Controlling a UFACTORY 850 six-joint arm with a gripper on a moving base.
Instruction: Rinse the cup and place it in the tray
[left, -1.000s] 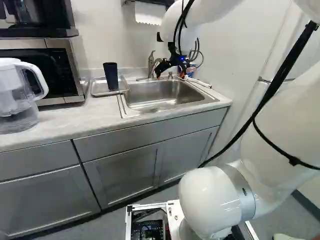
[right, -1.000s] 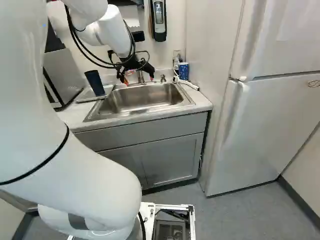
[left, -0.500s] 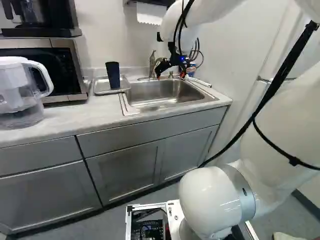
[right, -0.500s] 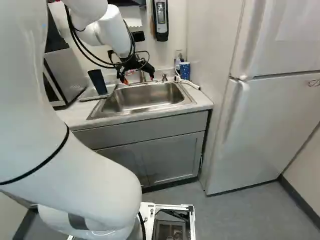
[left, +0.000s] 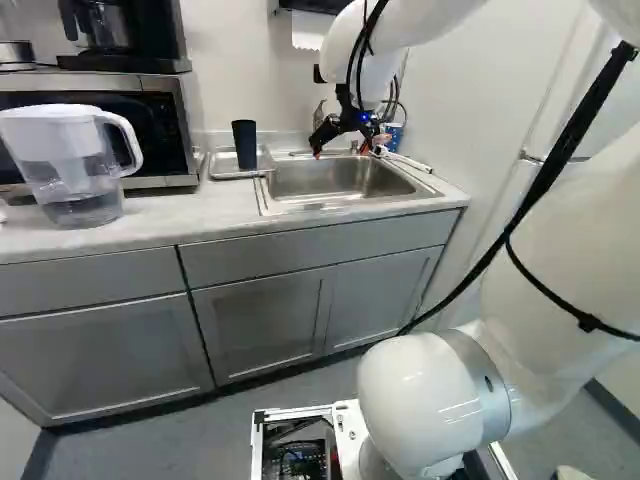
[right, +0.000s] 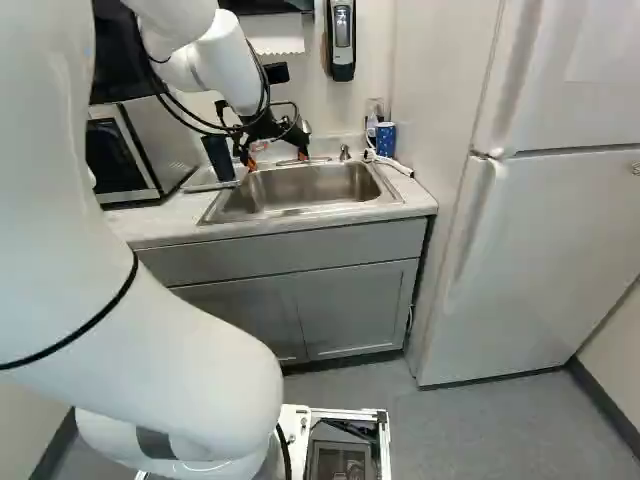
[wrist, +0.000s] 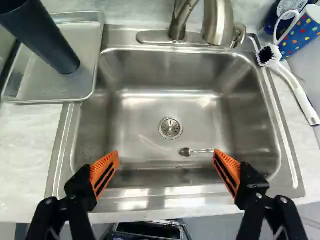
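Above the sink's near part hangs my gripper (right: 277, 158), wide apart and empty. In the wrist view the gripper (wrist: 165, 156) has its orange-padded fingers on either side of the spoon in the sink. A tall dark cup (left: 244, 144) stands upright on the metal tray (left: 222, 166), left of the sink (left: 335, 178). The wrist view shows this cup (wrist: 42, 37) and tray (wrist: 55, 87) beyond and to one side of the fingers, well apart from them. The faucet (wrist: 183, 17) rises behind the basin.
A spoon (wrist: 186, 152) lies in the sink. Beside the sink are a white brush (wrist: 295, 92) and a blue dotted cup (wrist: 301, 35). A water pitcher (left: 75, 170) and microwave (left: 150, 120) stand left of the tray. A refrigerator (right: 520, 250) is at the right.
The base has moved: counter, sink, tray and cup have shifted rightward together in both base views. The arm keeps its pose over its lowest joint, and the cup remains on the tray.
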